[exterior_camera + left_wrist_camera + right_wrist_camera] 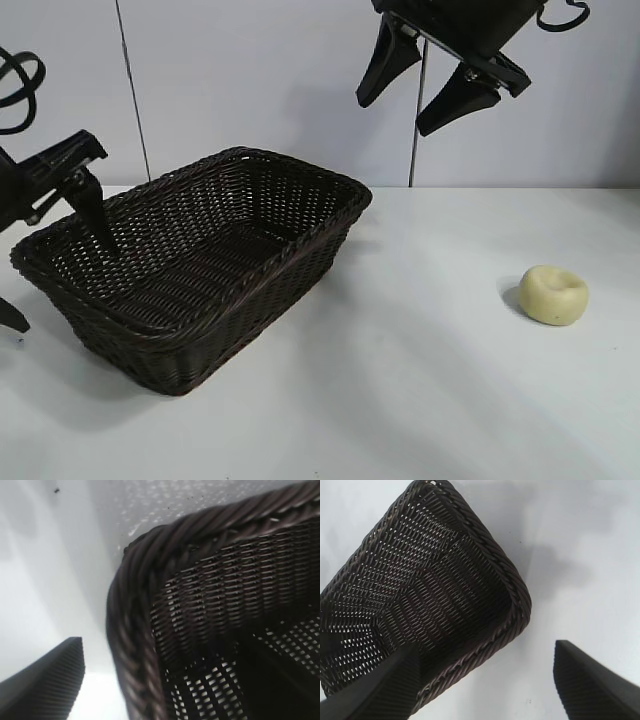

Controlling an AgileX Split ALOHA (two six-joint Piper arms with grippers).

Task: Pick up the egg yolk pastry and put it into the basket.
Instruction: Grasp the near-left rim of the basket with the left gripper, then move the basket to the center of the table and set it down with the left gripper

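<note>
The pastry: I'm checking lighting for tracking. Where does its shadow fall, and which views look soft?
Exterior view: the egg yolk pastry casts a faint shadow to its left on the table. Left wrist view: the basket rim is blurred. Right wrist view: weave crisp.

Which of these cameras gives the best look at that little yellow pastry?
The exterior view: the egg yolk pastry sits whole and unblocked on the white table, right of the basket. Neither wrist view shows it; both show only basket and table.

I get bright, even overhead light; the white table (420,400) shows soft shadows beside the basket (250,300) and the egg yolk pastry (553,295). My left wrist view is blurred up close, the braided rim (130,630) smeared, with light speckling through the weave.
</note>
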